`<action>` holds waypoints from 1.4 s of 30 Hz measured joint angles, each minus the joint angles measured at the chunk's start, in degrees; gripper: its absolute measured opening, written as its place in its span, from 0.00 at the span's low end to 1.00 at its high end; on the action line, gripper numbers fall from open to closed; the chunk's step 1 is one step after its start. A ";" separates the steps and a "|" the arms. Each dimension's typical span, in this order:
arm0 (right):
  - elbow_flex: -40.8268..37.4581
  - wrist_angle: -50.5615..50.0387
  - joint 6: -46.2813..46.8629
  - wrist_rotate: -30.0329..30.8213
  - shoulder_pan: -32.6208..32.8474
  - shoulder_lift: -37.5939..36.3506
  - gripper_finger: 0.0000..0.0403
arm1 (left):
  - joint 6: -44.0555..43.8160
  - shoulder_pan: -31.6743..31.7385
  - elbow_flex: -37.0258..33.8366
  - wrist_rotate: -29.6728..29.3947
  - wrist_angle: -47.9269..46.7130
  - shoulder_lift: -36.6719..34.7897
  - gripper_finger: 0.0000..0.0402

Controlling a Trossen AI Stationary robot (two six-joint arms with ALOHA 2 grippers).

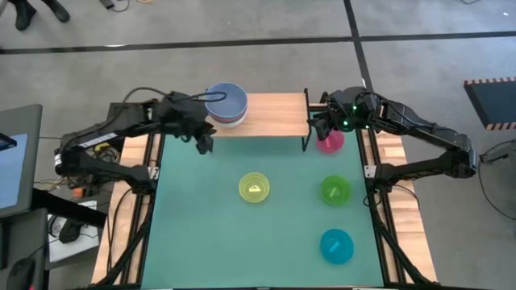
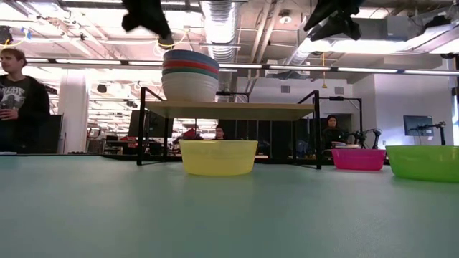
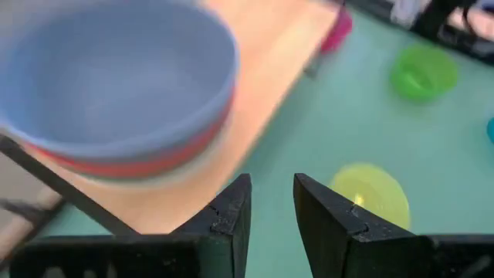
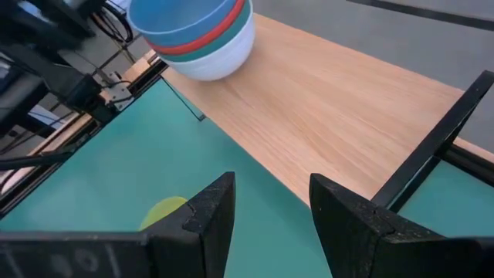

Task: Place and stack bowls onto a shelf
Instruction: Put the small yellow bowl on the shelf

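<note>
High view: the left gripper hovers empty, fingers slightly parted, just beside the shelf, where the periwinkle bowl tops a stack of four. On the green table sit the yellow bowl, pink bowl, green bowl and cyan bowl. The right gripper, fingers spread and empty, hangs above the shelf's right end

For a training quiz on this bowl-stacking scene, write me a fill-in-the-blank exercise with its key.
1. The top bowl of the stack on the shelf is periwinkle ____.
2. The bottom bowl of that stack is ____.
3. The number of bowls on the green table is ____.
4. The right gripper hangs over the ____ bowl, while the left gripper is beside the stack.

Missing words: blue; white; four; pink
</note>
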 joint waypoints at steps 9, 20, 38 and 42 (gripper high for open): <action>0.02 4.54 -1.70 0.05 -1.31 0.50 0.48 | 8.23 1.29 -0.32 -12.19 4.41 -0.72 0.21; 0.04 5.32 -1.68 0.02 -0.42 0.76 0.48 | 12.41 4.84 -0.32 -12.26 4.06 5.44 0.21; 0.04 -1.67 -0.08 0.01 1.51 0.68 0.48 | 10.04 3.67 7.00 -12.77 6.13 3.70 0.21; 0.04 -6.47 0.68 0.00 2.87 0.68 0.48 | 7.70 0.29 5.83 -11.60 11.94 1.90 0.21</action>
